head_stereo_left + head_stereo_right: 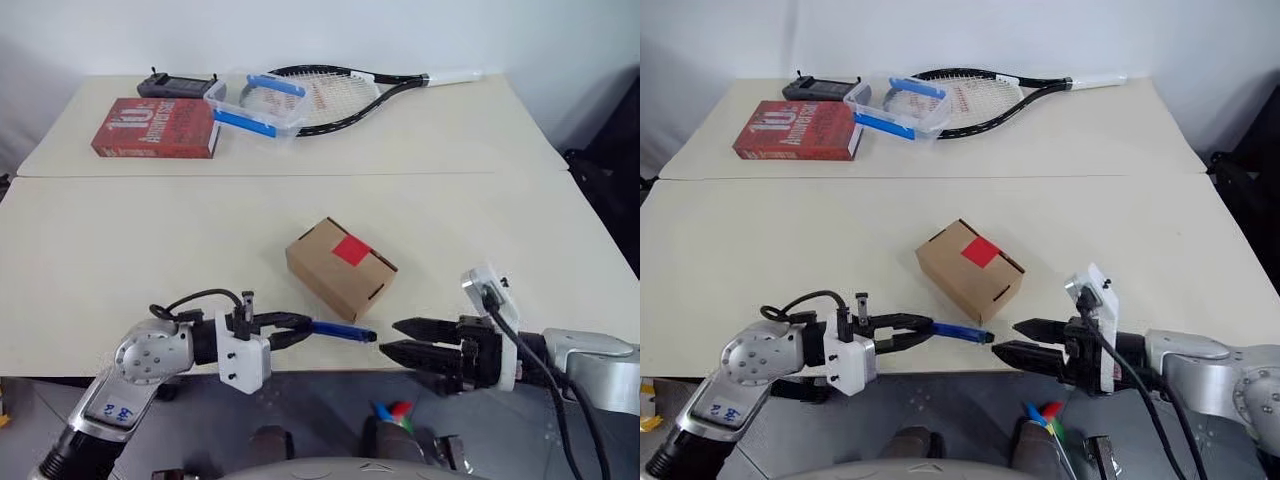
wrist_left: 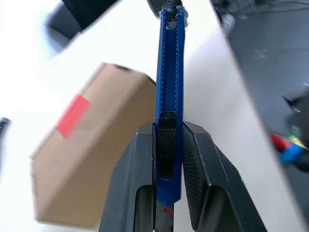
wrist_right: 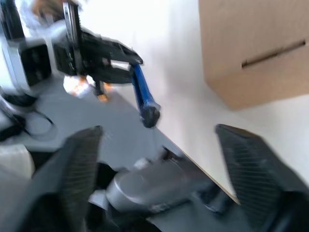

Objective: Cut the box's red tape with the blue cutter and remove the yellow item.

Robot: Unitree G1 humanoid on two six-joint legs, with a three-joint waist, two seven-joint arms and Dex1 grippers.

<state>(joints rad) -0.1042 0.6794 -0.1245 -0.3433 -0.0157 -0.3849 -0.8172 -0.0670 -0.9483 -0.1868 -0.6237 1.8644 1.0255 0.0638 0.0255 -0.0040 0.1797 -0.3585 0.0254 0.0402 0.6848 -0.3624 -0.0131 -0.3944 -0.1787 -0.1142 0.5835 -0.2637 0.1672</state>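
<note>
Now the left gripper (image 1: 292,329) clamps the slim blue pen-shaped cutter (image 1: 340,331) by its stiff ridged body; the right gripper (image 1: 400,340) gapes empty. Nearby on the worktop (image 1: 150,250), the light brown cardboard box (image 1: 338,268) probably slides easily.

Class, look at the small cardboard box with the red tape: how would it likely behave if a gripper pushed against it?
The box looks small and thin-walled, so it is probably light and would slide across the smooth table rather than resist. Flat-sided, it should not roll. With nothing bracing it, a push near the red tape might turn or tip it.
</note>
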